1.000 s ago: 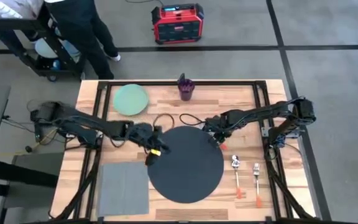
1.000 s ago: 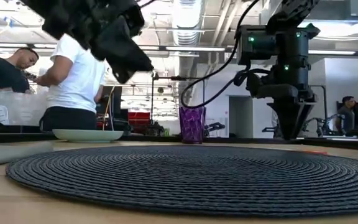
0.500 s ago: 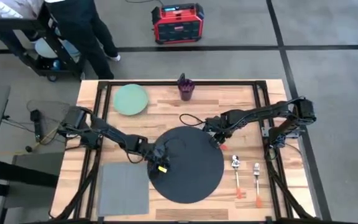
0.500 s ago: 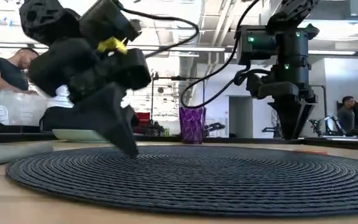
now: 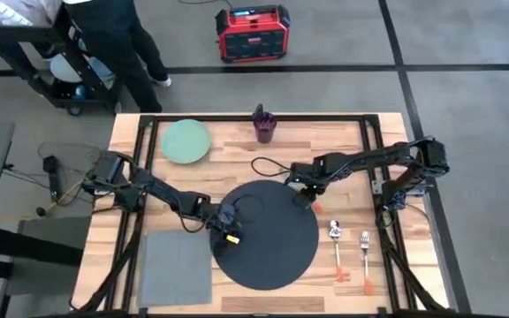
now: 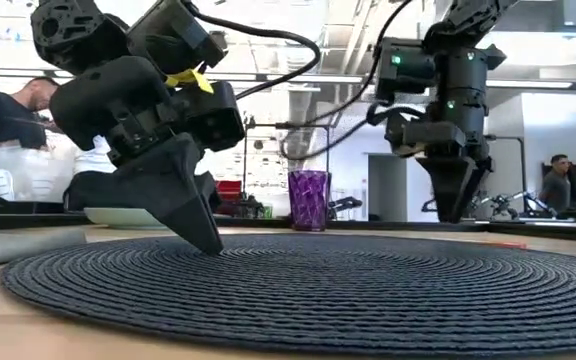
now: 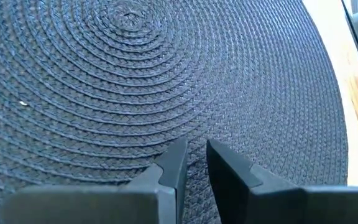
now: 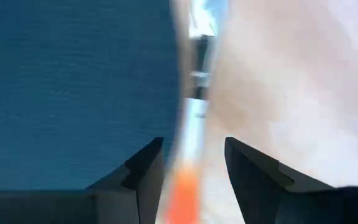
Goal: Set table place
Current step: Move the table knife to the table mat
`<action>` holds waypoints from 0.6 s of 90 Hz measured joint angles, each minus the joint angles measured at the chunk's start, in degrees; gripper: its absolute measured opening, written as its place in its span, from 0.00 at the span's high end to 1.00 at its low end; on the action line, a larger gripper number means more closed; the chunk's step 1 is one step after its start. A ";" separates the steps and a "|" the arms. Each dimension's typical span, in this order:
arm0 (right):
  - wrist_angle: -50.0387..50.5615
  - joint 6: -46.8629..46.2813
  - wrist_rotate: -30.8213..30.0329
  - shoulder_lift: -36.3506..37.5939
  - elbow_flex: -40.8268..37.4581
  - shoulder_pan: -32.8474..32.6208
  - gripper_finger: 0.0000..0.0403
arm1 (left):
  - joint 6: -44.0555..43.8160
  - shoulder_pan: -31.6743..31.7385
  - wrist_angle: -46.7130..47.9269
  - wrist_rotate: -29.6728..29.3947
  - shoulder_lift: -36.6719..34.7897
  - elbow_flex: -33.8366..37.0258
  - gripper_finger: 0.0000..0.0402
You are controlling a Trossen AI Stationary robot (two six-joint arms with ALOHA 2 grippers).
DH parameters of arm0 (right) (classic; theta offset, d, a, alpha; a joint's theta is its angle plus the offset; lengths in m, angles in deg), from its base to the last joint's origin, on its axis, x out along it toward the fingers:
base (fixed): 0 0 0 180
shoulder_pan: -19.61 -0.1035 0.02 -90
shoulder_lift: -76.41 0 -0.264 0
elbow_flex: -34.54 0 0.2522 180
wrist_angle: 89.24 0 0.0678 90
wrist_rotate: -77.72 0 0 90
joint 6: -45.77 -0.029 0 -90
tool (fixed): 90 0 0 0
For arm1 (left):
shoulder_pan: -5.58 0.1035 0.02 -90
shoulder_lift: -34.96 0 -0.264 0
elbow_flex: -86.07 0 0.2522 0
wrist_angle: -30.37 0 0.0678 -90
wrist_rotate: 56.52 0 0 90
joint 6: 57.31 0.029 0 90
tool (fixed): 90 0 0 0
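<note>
The place, a round dark grey woven mat (image 5: 268, 234), lies flat on the wooden table (image 5: 325, 146). My left gripper (image 5: 231, 231) stands on the mat's left part with its fingers all but shut (image 7: 195, 155). My right gripper (image 5: 300, 198) hovers open over the mat's far right edge, clear of it in the low view (image 6: 455, 215). A blurred silver utensil with an orange handle (image 8: 191, 118) lies on the table beside the mat (image 8: 73, 74), below the gap between the right fingers (image 8: 194, 162). My left gripper sets its two nearly closed fingertips (image 6: 208, 243) down on the mat's top surface, on its left part (image 7: 194, 134). The fingers slant down from the table's left side. Nothing is between them. The mat lies flat under them.
A pale green plate (image 5: 186, 140) and a purple cup (image 5: 264, 124) stand at the far edge. A grey napkin (image 5: 176, 268) lies left of the mat; a spoon (image 5: 335, 246) and fork (image 5: 366, 261) lie right of it. People stand beyond the far left corner.
My left gripper has come down from above the mat's left edge, moving toward the near right, and now rests its fingertips on the mat. My right gripper has shifted a little toward the table's left.
</note>
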 joint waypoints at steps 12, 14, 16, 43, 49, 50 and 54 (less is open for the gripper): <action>-2.44 0.66 1.43 0.00 -1.20 1.86 0.59 | -0.18 0.02 0.02 -0.06 0.02 0.02 0.88; -2.94 0.64 1.72 0.00 -1.58 1.92 0.59 | -0.17 0.02 0.02 -0.07 0.02 0.02 0.88; -3.70 0.48 1.88 0.00 -2.08 1.94 0.59 | -0.14 0.02 0.02 -0.07 0.02 0.02 0.88; -10.28 -3.10 5.57 0.39 -9.56 1.39 0.59 | 0.05 0.02 0.00 -0.11 0.07 0.07 0.88; -10.32 -3.04 5.19 0.42 -9.79 1.07 0.59 | 0.43 0.04 0.00 -0.13 0.07 0.08 0.88; -10.30 -3.05 5.20 0.40 -9.79 1.05 0.59 | 0.57 0.04 0.00 -0.13 0.07 0.08 0.88; -10.25 -3.13 5.21 0.37 -9.79 1.03 0.60 | 1.19 0.04 -0.02 -0.15 0.07 0.10 0.88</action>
